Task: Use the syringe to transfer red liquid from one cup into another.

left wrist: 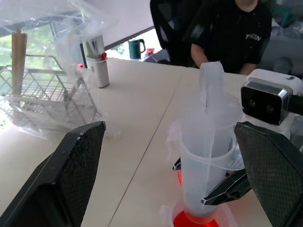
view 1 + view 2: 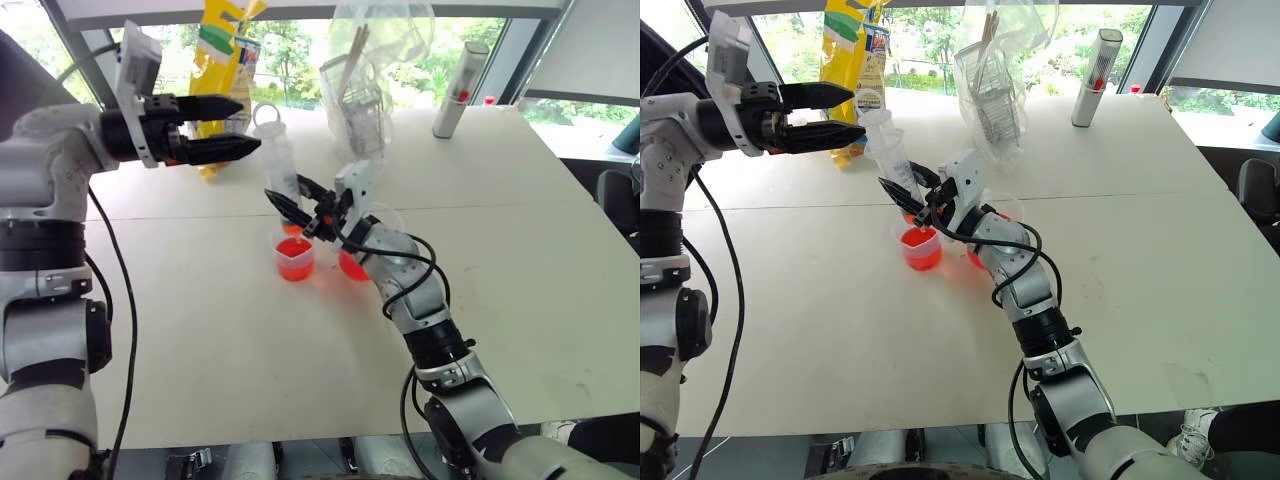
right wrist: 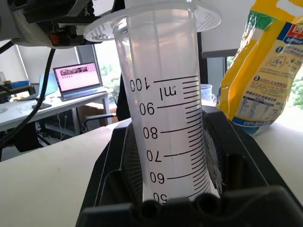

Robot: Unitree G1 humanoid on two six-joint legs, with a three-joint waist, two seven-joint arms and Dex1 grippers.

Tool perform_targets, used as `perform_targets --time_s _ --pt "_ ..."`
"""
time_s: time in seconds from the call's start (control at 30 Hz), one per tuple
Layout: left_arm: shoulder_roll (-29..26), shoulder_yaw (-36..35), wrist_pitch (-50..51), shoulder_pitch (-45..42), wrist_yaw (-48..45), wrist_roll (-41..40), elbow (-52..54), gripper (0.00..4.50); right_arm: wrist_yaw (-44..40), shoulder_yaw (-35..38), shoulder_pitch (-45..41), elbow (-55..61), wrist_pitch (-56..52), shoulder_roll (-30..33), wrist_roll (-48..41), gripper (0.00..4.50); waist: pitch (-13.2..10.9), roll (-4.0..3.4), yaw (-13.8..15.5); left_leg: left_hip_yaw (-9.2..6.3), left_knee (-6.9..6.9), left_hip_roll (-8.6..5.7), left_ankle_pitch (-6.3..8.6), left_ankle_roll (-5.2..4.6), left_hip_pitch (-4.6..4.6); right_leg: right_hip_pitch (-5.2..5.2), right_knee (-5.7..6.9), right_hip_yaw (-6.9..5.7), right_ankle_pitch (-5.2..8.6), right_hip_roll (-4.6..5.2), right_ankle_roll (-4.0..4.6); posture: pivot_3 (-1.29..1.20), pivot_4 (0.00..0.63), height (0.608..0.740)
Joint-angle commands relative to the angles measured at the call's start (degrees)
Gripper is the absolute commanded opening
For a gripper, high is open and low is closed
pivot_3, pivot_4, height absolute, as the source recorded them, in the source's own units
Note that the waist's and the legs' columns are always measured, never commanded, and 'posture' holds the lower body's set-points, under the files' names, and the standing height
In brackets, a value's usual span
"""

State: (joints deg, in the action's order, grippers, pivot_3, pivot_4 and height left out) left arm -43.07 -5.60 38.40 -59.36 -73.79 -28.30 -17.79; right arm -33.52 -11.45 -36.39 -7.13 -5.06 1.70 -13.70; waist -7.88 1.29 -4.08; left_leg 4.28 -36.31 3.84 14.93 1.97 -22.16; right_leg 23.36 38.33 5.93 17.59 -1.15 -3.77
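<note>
The syringe [image 2: 890, 150] stands near-upright in my right fingers [image 2: 912, 200], tip in the small cup [image 2: 920, 248]. I hold my left fingers [image 2: 845, 113] wide, level with its plunger, beside it.

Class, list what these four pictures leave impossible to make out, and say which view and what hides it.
- Syringe tip: head views, hidden inside the smaller cup.
- Larger cup: head views, mostly behind the right gripper.
- Syringe scale below fifty: right wrist view, covered by the jaws.
</note>
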Motion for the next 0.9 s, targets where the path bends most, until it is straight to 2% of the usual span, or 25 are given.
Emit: perform_targets --time_s 0.03,0.3,0.53,0.9 --pt "-0.5 -2.9 -0.1 -3.4 0.8 -2.6 1.4 4.44 0.0 -0.3 0.1 -0.3 0.8 -0.7 0.7 1.39 0.0 0.0 0.0 0.0 0.0 0.0 0.0 0.0 0.0 0.0 0.0 0.0 0.0 0.0 0.0 0.0 0.15 0.739" --pt "-0.3 -3.6 2.0 -4.0 1.0 -4.9 1.5 4.44 -0.3 -0.6 0.0 -1.0 1.3 -0.8 1.2 1.39 0.0 0.0 0.0 0.0 0.0 0.0 -0.01 0.01 0.0 0.0 0.0 0.01 0.0 0.01 0.0 0.0 0.15 0.739" --pt "-2.2 -0.8 0.8 0.0 -3.6 -4.3 5.6 4.44 -0.4 -0.4 -0.5 -1.4 1.4 -0.8 1.5 1.39 0.0 0.0 0.0 0.0 0.02 0.0 -0.02 0.03 0.02 0.0 0.0 0.02 0.0 0.01 0.0 0.0 0.15 0.739" --pt "-1.6 -1.1 -0.3 -1.2 0.0 -3.0 2.2 4.44 -0.6 -0.1 -1.2 -1.5 1.2 -1.0 1.7 1.39 0.0 0.01 0.0 0.0 0.02 -0.01 -0.03 0.05 0.03 0.0 0.0 0.03 0.0 0.01 0.0 0.0 0.15 0.739"
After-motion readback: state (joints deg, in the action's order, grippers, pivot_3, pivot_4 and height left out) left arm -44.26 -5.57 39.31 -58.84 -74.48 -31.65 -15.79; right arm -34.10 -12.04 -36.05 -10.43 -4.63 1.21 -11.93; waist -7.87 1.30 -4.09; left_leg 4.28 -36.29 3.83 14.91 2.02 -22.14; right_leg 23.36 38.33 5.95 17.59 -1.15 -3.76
